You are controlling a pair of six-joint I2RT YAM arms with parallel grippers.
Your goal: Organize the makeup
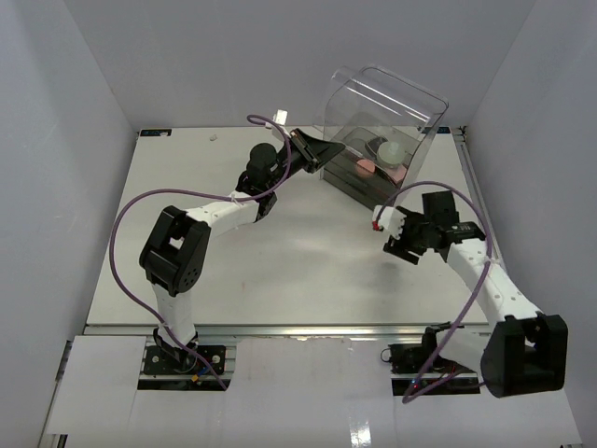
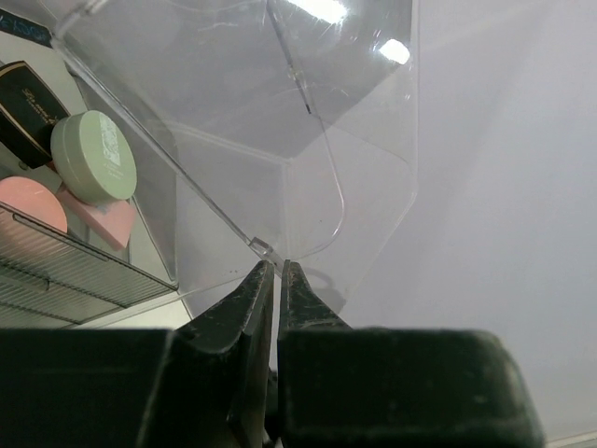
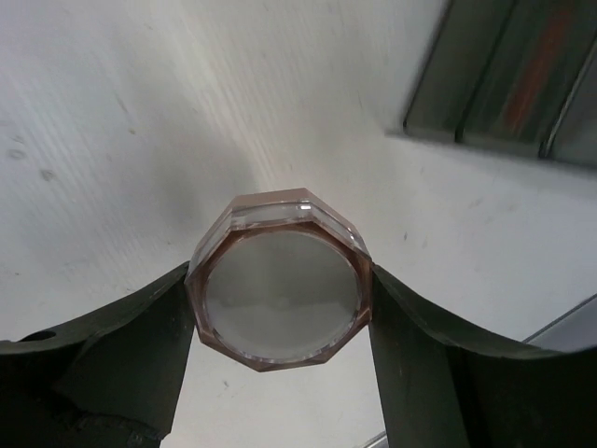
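In front of the tall clear plastic box [image 1: 347,177]: right gripper [image 3: 280,285] partly open, squeezing a small eight-sided clear pink pot [image 3: 278,303]

At the box's left: left gripper [image 2: 277,273] shut tight on the lifted clear lid [image 2: 280,112]

Inside the box: round pale green compact [image 2: 93,157], round pink compact [image 2: 28,207]

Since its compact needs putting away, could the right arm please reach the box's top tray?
Probably yes: the left gripper holds the lid up, and nothing stands between the compact and the tray.

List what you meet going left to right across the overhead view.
Left elbow → left gripper → clear box → right gripper, jaws on a compact → right elbow.
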